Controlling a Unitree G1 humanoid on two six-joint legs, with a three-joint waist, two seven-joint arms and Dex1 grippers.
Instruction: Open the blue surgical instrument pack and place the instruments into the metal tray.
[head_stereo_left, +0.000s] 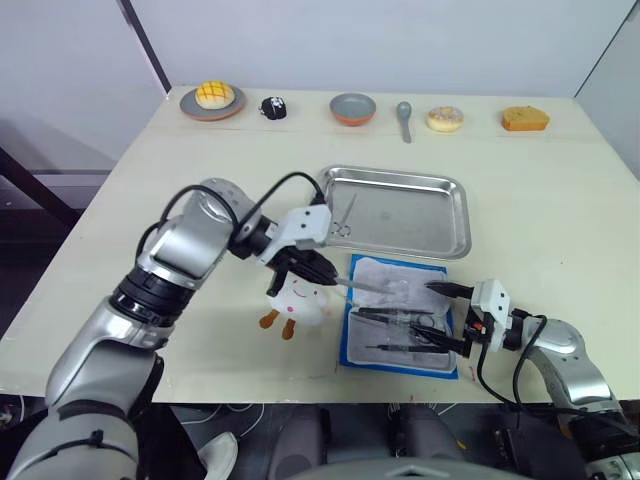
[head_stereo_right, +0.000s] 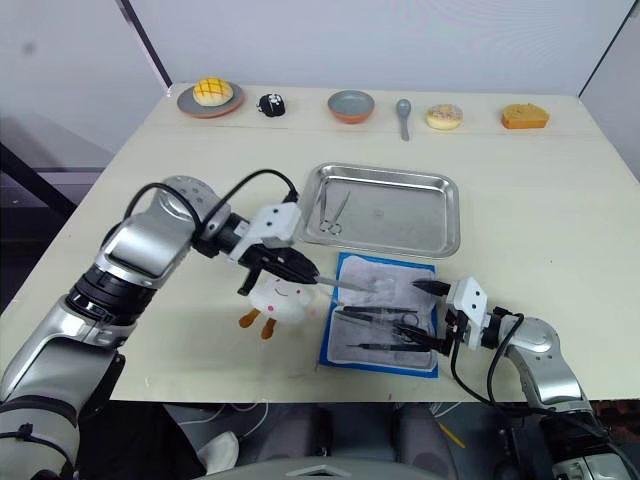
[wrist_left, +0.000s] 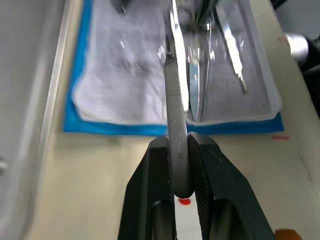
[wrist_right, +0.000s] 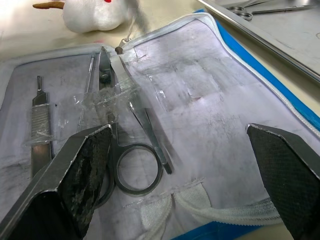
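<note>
Lifting the scalpel handle (wrist_left: 176, 95) clamped in my left gripper (wrist_left: 180, 150) straight before swinging far to the metal tray (head_stereo_left: 455, 205); right gripper (wrist_right: 185, 170) gapes wide.

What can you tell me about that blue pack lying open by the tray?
The blue surgical instrument pack lies flat and unfolded on the table, just in front of the metal tray. Its blue cover frames a pale grey-white lining with white edging. Slim silver instruments, including ring-handled scissors, lie under clear straps. The left gripper grips one slim handle at its edge.
</note>
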